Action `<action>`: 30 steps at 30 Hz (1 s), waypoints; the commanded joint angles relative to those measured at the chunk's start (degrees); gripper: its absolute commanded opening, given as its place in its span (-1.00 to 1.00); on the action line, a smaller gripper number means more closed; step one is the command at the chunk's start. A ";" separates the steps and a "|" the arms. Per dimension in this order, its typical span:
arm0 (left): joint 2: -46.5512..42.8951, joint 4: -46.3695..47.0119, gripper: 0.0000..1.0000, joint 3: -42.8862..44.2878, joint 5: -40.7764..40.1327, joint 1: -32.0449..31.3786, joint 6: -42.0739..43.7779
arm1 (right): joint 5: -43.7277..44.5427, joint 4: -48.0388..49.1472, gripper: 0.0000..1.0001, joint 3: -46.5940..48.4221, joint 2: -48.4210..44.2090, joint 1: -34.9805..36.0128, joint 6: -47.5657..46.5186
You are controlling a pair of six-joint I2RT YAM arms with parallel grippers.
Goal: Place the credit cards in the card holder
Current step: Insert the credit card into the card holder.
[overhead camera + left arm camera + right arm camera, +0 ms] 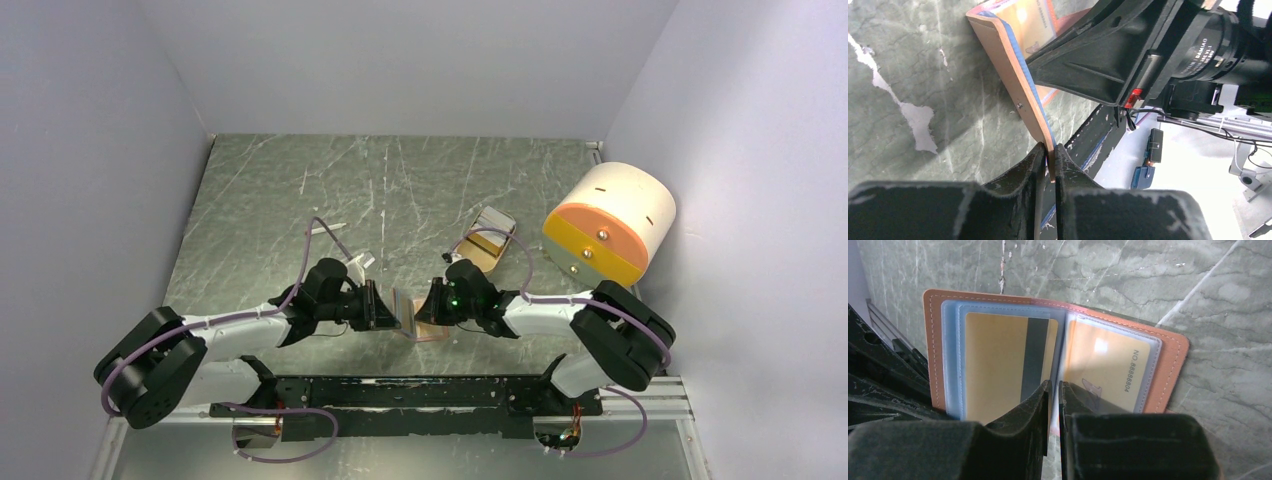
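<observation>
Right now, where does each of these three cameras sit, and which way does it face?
Top external: above and behind, looking down on the grey-green marbled table; both arms reach the reddish-brown leather card holder.
Left wrist: on its arm, along the left gripper pinching the holder's cover.
Right wrist: on its arm, past the right gripper into the holder's orange-yellow cards.
Shared: all see the holder.

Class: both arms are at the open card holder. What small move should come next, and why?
Probably the right gripper should open its jaws off the clear sleeve, to fetch from the tray. Both visible sleeves of the card holder already hold orange-yellow cards, a silvery card waits at the tray, and the left gripper pinches the cover.
</observation>
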 commanded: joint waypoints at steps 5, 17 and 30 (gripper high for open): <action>0.73 6.82 -0.66 0.50 2.98 0.23 0.28 | -0.57 2.16 -0.71 -0.91 1.20 0.57 0.53; 2.93 4.11 -0.69 1.28 0.76 0.21 0.60 | -0.45 2.10 -0.72 -1.12 0.87 0.66 0.53; 3.78 3.88 -0.42 2.47 1.27 0.19 0.13 | -0.55 2.10 -0.72 -0.94 1.27 0.75 0.35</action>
